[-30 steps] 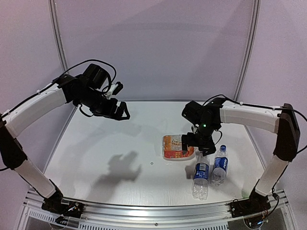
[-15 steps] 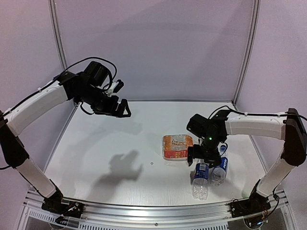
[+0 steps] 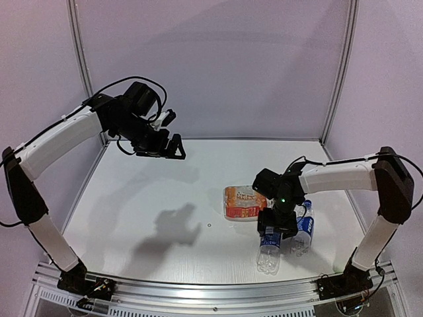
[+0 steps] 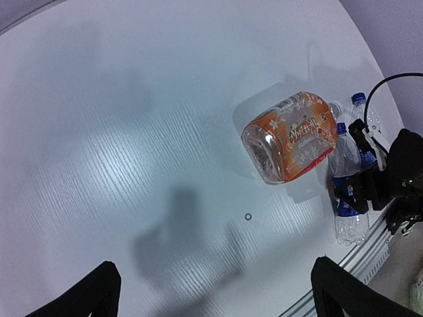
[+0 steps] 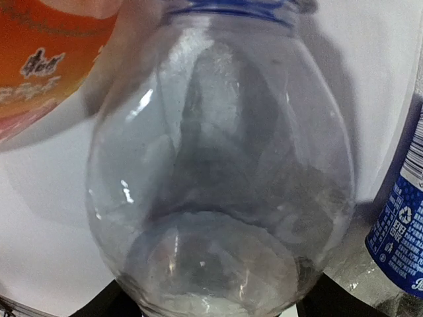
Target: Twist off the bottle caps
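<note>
Nothing undone yet afaict. In the L wrist view both blue caps look seated: one blue cap on the slim bottle under my R gripper, the other blue cap on the 2nd slim bottle just beside it. Orange bottle lies on its side next to them, base toward my L cam. Its whitish cap is at the far end, too small to judge. My R fingers sit either side of the clear body, but I can't tell if they're squeezing or only straddling. L gripper hangs high over the far-left of the table, spread wide, holding nothing. So 0 of 3 done imo, all the twisting left
</note>
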{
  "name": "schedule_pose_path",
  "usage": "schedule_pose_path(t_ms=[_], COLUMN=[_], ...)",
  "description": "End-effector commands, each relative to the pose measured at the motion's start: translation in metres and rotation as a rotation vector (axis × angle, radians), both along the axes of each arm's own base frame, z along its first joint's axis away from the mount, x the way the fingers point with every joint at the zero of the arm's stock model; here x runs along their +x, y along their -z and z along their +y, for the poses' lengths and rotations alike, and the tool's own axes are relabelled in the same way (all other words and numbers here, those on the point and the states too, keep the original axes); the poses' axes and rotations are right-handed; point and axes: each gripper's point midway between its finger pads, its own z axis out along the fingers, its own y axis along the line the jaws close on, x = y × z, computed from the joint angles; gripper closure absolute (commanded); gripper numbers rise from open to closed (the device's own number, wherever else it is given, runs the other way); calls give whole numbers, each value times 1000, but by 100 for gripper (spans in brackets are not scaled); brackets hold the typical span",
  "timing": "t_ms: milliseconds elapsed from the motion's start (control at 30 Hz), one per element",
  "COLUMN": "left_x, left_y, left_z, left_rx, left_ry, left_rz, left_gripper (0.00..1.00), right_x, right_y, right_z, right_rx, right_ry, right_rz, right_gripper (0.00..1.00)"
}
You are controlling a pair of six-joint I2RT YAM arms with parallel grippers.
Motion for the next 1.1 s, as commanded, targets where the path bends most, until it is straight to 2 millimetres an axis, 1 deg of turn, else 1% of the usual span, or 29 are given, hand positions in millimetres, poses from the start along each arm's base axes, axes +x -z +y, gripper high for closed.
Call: schedule_pose_path(t_ms=[0, 100, 267, 367, 433, 533, 600, 733, 800, 867, 900, 1000, 1067], left_x=[2, 4, 6, 7, 8, 11, 11, 14, 16, 15, 12, -4, -15], left_y=[0, -1, -3, -5, -9, -22, -33, -55, -66, -82, -90, -120, -134], left_z=[-3, -2, -5, -7, -8, -13, -18, -26, -31, -38, -41, -53, -60], left_rx=[-9, -10, -27, -38, -48, -82, -126, -207, -259, -329, -360, -473, -532], left_ry=[-8, -15, -22, -27, -30, -22, -4, 12, 20, 52, 73, 191, 263], left_rz=[24, 21, 19, 15, 8, -17, -40, -70, -80, -102, -111, -111, -89], left_gripper=[1, 1, 1, 1, 1, 1, 1, 1, 1, 1, 1, 1, 3], right_x=[3, 3, 6, 8, 9, 13, 18, 34, 43, 50, 54, 60, 64], right_y=[3, 2, -9, -21, -33, -58, -77, -121, -138, -156, -166, -195, -216], right_z=[-2, -5, -15, -20, -25, -30, -30, -25, -13, 9, 23, 56, 74], right_rx=[-45, -75, -131, -152, -164, -153, -120, -61, 6, 111, 177, 326, 410], right_ry=[-8, -12, -21, -26, -27, -31, -54, -155, -225, -315, -359, -506, -576], right_rz=[-9, 0, -16, -37, -58, -117, -181, -339, -418, -500, -547, -678, -765], right_gripper=[26, 35, 46, 50, 50, 50, 49, 47, 47, 47, 48, 48, 48])
